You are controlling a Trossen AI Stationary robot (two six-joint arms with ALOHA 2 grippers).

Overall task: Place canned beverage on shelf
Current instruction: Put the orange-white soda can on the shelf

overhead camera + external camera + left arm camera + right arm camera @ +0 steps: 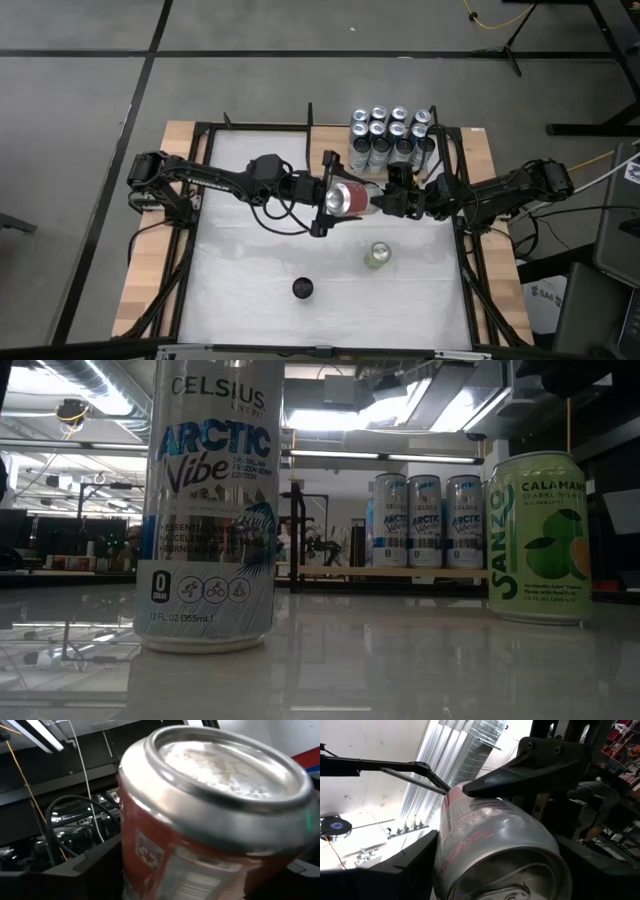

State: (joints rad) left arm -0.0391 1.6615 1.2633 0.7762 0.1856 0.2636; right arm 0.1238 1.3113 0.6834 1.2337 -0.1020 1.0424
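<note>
Red can (348,198) held sideways mid-air above the surface (250,270), short of shelf (392,160); right claw (383,203) pinching one end, left claw (328,196) spread around the other

**Colours and patterns of the cans, shelf and table**

Red-and-silver can (348,198); green can (538,538) printed with a lime motif; white-and-blue can (207,510) with palm-leaf print; matching white-and-blue cans (428,520) on the light-brown shelf (390,571); white table (250,270).
</note>
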